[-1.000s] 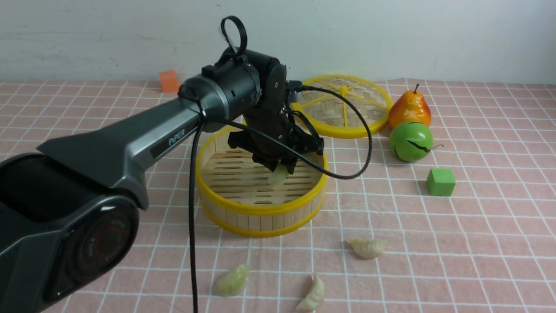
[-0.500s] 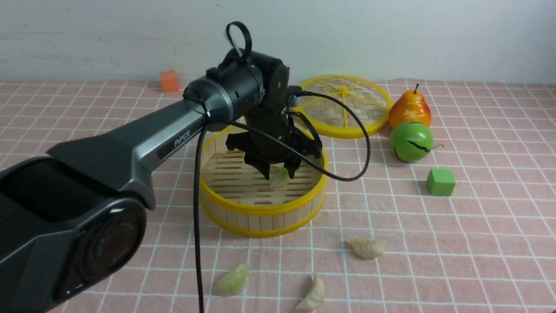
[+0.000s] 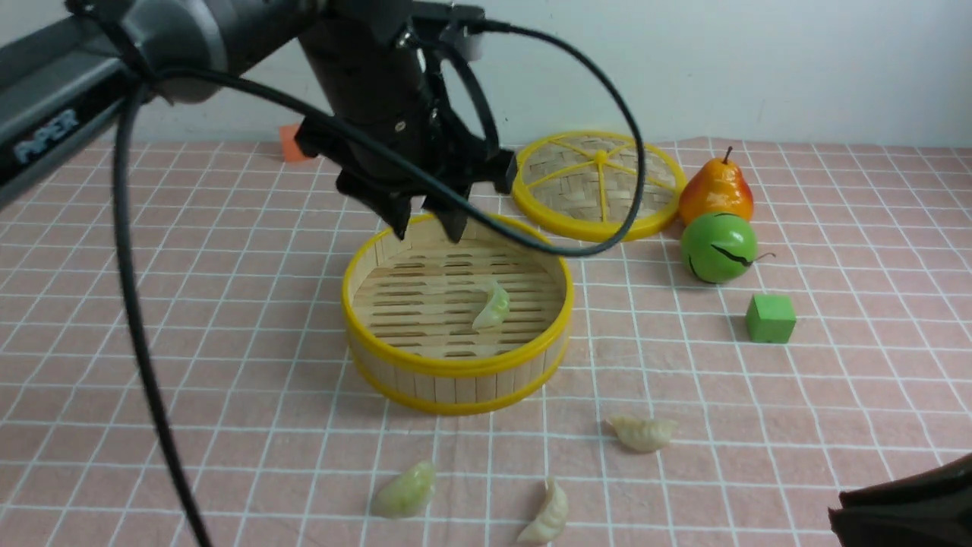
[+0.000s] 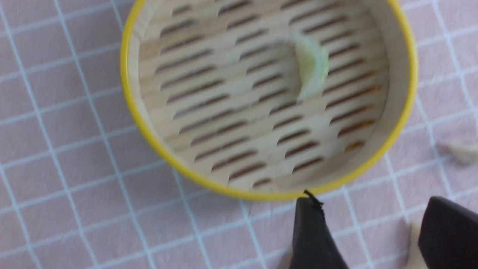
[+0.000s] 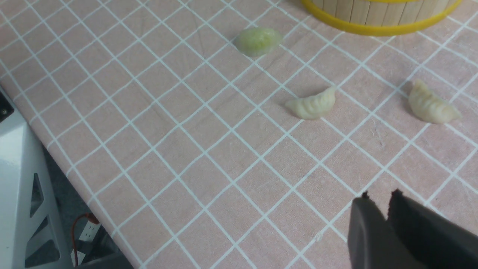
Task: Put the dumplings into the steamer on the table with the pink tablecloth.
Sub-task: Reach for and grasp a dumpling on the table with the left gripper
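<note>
The steamer (image 3: 456,370) stands mid-table on the pink tablecloth (image 3: 759,395). One pale green dumpling (image 3: 492,306) lies on its slatted floor, also clear in the left wrist view as the green dumpling (image 4: 312,69) inside the steamer (image 4: 127,93). My left gripper (image 3: 425,226) hangs open and empty above the steamer's near side; the left gripper (image 4: 373,215) shows cloth between its fingers. On the cloth in front lie a green dumpling (image 3: 405,491) and two white dumplings (image 3: 548,516) (image 3: 642,432). My right gripper (image 5: 380,196) is slightly open and empty, over the cloth near them.
A flat woven lid (image 3: 600,182), a pear (image 3: 716,190), a green apple (image 3: 718,247) and a green cube (image 3: 770,317) sit to the right. An orange cube (image 3: 295,142) is at the back. The table's edge and a white frame (image 5: 18,179) show in the right wrist view.
My left gripper opened, let the green dumpling drop onto the steamer floor, then rose up and toward the front left. Part of the right arm has come into the front view's bottom right corner.
</note>
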Robot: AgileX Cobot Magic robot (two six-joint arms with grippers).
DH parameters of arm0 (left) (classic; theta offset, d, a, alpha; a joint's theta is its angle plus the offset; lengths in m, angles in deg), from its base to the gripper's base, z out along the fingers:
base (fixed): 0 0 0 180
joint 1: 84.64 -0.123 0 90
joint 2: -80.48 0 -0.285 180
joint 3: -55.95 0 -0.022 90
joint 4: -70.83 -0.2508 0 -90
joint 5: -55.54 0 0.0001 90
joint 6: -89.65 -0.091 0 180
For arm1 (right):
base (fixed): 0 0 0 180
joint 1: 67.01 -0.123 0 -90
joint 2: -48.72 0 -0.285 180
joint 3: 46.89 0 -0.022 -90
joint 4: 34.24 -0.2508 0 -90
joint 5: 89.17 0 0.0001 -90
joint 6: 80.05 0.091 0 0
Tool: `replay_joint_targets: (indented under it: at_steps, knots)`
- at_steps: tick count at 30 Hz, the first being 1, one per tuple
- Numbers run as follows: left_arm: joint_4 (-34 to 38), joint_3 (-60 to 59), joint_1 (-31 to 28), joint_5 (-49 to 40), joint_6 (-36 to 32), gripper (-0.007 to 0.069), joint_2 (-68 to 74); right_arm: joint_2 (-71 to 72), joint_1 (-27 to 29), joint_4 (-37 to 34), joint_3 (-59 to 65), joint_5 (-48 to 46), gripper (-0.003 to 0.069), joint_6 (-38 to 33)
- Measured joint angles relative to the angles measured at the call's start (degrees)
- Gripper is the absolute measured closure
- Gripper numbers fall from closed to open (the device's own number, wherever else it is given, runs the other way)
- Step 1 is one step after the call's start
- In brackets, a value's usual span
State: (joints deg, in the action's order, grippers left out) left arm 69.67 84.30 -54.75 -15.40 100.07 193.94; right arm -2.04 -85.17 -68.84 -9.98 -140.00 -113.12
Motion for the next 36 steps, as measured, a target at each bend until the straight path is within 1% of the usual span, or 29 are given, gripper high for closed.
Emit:
replay_joint_targets:
  at_steps: [3, 4, 5, 6, 8, 10, 13, 20, 23, 28, 32, 34, 35, 36]
  knots:
    - [1.16, -11.67, 0.0, 0.2, -0.52, 0.0243, -6.64, 0.0, 0.0, 0.01, 0.0, 0.08, 0.0567, 0.0]
    - [1.16, -12.48, 0.0, 0.32, -0.58, 0.0243, -7.1, 0.0, 0.0, 0.01, 0.0, 0.08, 0.0567, 0.0]
    - [3.06, -19.29, 0.0, 1.63, -1.11, 0.0243, -10.9, 0.0, 0.0, 0.01, 0.0, 0.41, 0.0565, 0.0]
    - [3.06, -20.01, 0.0, 1.79, -1.19, 0.0243, -11.26, 0.0, 0.0, 0.01, 0.0, 0.41, 0.0565, 0.0]
    - [5.77, -28.4, 0.0, 4.06, -2.45, 0.0243, -14.74, 0.0, 0.0, -0.01, 0.0, 0.89, 0.0563, 0.0]
    - [6.59, -33.39, 0.0, 5.79, -3.03, 0.0243, -15.47, 0.0, 0.0, -0.01, 0.0, 1.36, 0.0562, 0.0]
    - [6.8, -37.19, 0.0, 8.44, -3.4, 0.0243, -15.28, 0.0, 0.0, -0.21, 0.0, 1.97, 0.056, 0.0]
    - [6.96, -38.72, 0.0, 17.0, -4.73, 0.0243, -12.27, 0.0, 0.0, -0.39, 0.0, 2.07, 0.0552, 0.0]
    - [6.96, -38.72, 0.08, 18.35, -5.4, 0.0243, -10.28, 0.0, 0.0, -0.39, 0.0, 2.07, 0.0549, 0.0]
    - [6.39, -38.72, 1.91, 20.93, -6.22, 0.0243, -5.54, 0.0, 0.0, -0.39, 0.0, 2.07, 0.0544, 0.0]
    - [3.63, -38.72, 4.44, 25.66, -6.72, 0.0243, -2.12, 0.0, 0.0, -0.39, 0.0, 2.07, 0.054, 0.0]
    - [0.7, -38.72, 5.04, 29.08, -5.69, 0.0243, -0.29, 0.0, 0.0, -0.39, 0.0, 2.07, 0.0538, 0.0]
    - [0.7, -38.72, 5.09, 29.08, -5.56, 0.0243, -0.19, 0.0, 0.0, -0.39, 0.0, 2.07, 0.0538, 0.0]
    - [-0.9, -38.72, 5.1, 30.06, -4.31, 0.0249, 0.56, 0.0, 0.0, -0.39, 0.0, 2.02, 0.0536, 0.0]
